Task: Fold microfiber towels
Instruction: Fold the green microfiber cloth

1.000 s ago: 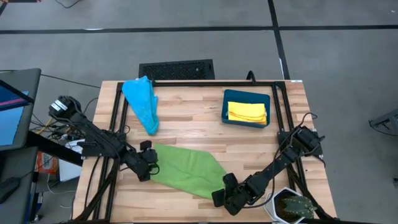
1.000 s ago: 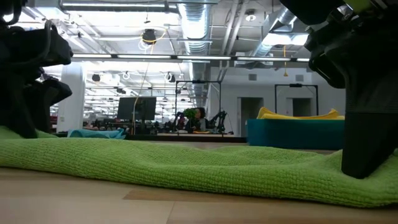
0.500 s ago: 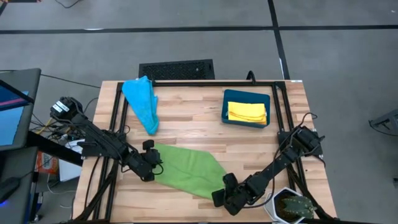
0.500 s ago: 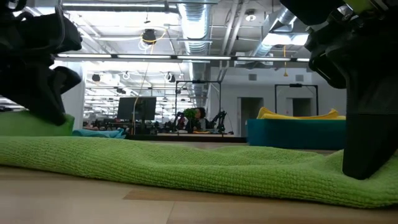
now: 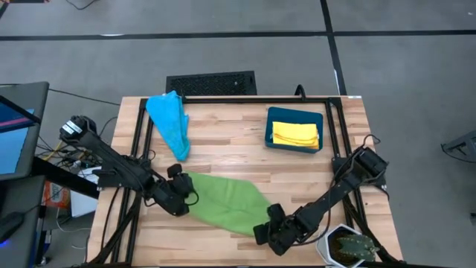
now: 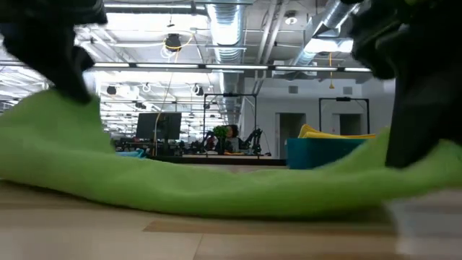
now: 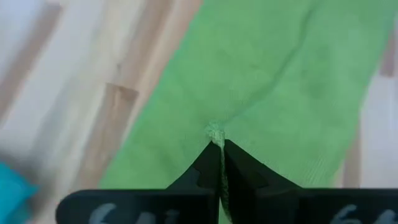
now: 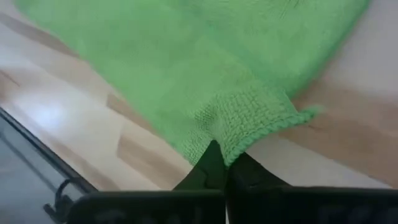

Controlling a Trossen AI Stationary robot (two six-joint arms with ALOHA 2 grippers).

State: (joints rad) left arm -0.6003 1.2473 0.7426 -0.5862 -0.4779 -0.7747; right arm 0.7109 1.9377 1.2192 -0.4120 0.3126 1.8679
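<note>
Pinching the green microfiber towel (image 5: 223, 202) at its two ends, both grippers sit low over the front half of the wooden table (image 5: 238, 141). The right gripper (image 5: 262, 232) has its jaws clenched on the towel's corner nearest the table's front edge; in the right wrist view the knitted hem bunches up just ahead of the closed fingertips (image 8: 214, 163). The left gripper (image 5: 186, 195) is likewise clamped on the towel's opposite end, toward the table's left side, and the left wrist view shows a small tuft of green cloth caught between its pressed-together fingers (image 7: 211, 163). From the low view both gripped ends are raised off the wood while the middle of the towel (image 6: 216, 191) sags down to the tabletop.

Farther back on the left, a light blue microfiber towel (image 5: 169, 123) lies crumpled in a long bundle, its near tip close to the green one. Farther back on the right stands a dark teal bin (image 5: 294, 129) with a folded yellow towel (image 5: 295, 134) inside it. A small potted plant (image 5: 349, 246) sits at the table's front right corner. Beyond the table, the low view looks into a large room with a dark monitor (image 6: 159, 124).
</note>
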